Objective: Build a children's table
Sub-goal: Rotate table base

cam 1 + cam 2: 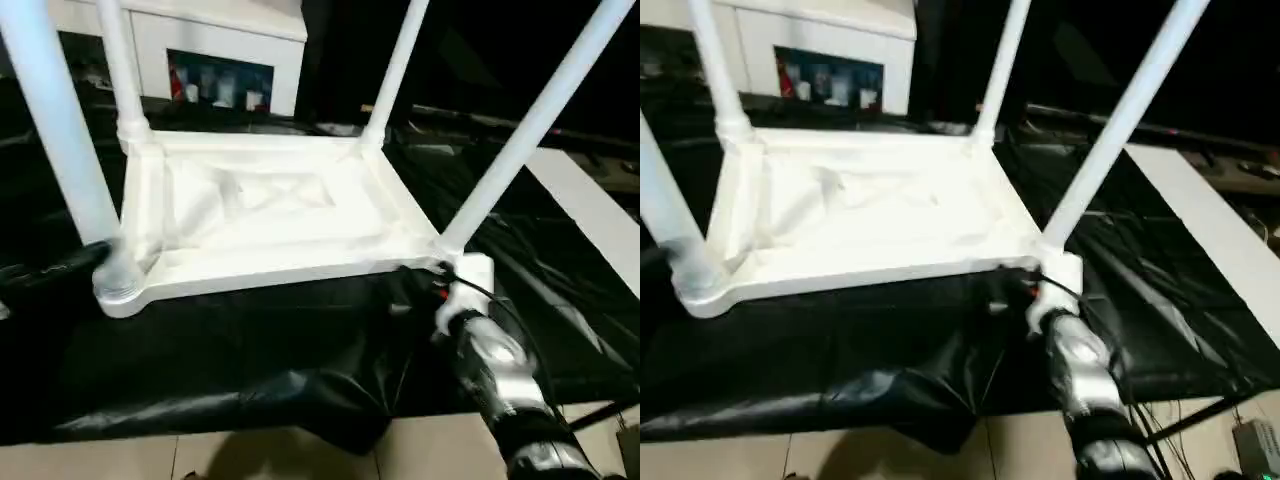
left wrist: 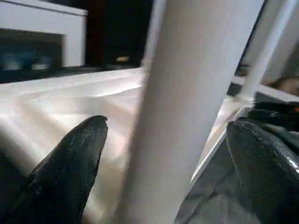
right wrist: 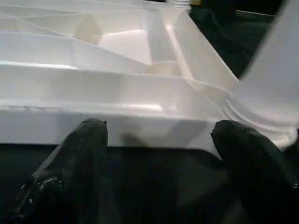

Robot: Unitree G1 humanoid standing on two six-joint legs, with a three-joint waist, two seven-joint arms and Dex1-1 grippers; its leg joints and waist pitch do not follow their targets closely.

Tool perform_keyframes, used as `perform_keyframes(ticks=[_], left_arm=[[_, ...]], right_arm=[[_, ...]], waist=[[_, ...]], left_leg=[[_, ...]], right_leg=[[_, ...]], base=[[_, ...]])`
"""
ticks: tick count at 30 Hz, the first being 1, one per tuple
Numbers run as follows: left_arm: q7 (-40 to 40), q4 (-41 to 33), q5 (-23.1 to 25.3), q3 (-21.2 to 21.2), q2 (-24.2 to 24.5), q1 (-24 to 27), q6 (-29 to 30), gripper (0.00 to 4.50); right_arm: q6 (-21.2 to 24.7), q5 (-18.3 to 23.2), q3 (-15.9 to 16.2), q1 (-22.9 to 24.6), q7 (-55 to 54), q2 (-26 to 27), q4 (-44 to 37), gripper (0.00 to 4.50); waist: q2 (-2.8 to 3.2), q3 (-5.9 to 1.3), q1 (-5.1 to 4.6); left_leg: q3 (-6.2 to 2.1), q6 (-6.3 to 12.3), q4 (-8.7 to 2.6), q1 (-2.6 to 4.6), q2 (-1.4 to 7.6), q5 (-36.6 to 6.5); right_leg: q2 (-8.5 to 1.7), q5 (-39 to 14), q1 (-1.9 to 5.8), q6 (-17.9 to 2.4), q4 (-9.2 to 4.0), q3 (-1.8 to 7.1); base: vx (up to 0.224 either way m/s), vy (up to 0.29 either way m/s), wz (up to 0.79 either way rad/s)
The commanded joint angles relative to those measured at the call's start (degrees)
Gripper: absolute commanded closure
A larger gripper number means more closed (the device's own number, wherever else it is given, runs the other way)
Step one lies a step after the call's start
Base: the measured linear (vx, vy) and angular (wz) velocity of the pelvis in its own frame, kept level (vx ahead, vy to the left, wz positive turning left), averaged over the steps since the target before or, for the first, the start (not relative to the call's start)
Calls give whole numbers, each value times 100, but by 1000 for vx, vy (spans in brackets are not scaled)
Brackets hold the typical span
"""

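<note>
The children's table lies upside down on a black sheet, its white rectangular top showing the ribbed underside. Four white legs stand up from the corner sockets: near left, far left, far right, near right. My left gripper is open around the near-left leg, a black finger on each side with gaps to the tube. My right gripper is open, facing the top's front edge by the near-right corner socket.
The black sheet covers the work surface and hangs over its front edge, with pale floor below. A flat white board lies to the right. A white cabinet stands behind.
</note>
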Motion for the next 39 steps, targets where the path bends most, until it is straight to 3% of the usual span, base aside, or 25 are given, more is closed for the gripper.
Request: perform_keyframes(ticks=[1,5,7,10,11,16,27,34,39], left_arm=[[59,90,135,-241,-112,-220,-151,2],[-191,-74,-170,-691,-500,-674,113,2],[-355,-248,-307,-855,-559,-730,311,2],[-606,-583,-546,-1129,-591,-771,621,2],[-695,-869,-827,-1263,-598,-799,928,2],[-931,-1462,-1240,-1694,-568,-971,1420,2],[-851,-1863,-1372,-2511,-1091,-1690,1780,2],[-833,-1806,-1244,-2961,-1423,-2011,1809,2],[-700,-1595,-989,-3215,-1738,-2153,1633,2]], right_arm=[[207,-60,-63,-14,-55,-108,111,51],[371,-51,-80,-147,-109,-56,310,51],[414,-28,-90,-205,-99,-33,383,51],[507,5,-110,-347,-87,-12,585,51],[519,28,-145,-453,-99,-18,756,51],[553,109,-246,-794,-46,-52,1164,51],[550,-59,53,-1489,621,200,1683,51],[564,-247,316,-1737,1159,441,1897,51],[540,-407,477,-1814,1445,476,2030,51]], waist=[[213,-273,3],[255,-296,5],[240,-289,14],[282,-274,27],[285,-290,26],[293,-288,52],[313,-282,6],[295,-318,-63],[301,-295,-50]], left_leg=[[18,-315,-444,90,32,-1645],[35,-337,-425,112,26,-1436],[37,-358,-424,97,28,-1520],[32,-402,-436,107,35,-1681],[29,-444,-429,115,39,-1711],[43,-454,-419,99,24,-1602],[25,-522,-393,54,25,-1655],[38,-428,-364,12,23,-1160],[42,-405,-370,35,43,-1325]], right_leg=[[-329,-1215,183,-772,-420,252],[-318,-860,186,-859,-392,241],[-321,-944,194,-889,-393,238],[-319,-1127,179,-880,-412,237],[-319,-1137,182,-891,-387,231],[-307,-1020,204,-903,-381,235],[-320,-1363,226,-855,-391,237],[-314,-664,270,-1015,-325,237],[-324,-911,246,-1029,-360,239]], base=[[0,0,0],[0,0,0],[0,0,0],[0,0,0],[0,0,0],[0,0,0],[0,0,0],[0,0,0],[0,0,0]])
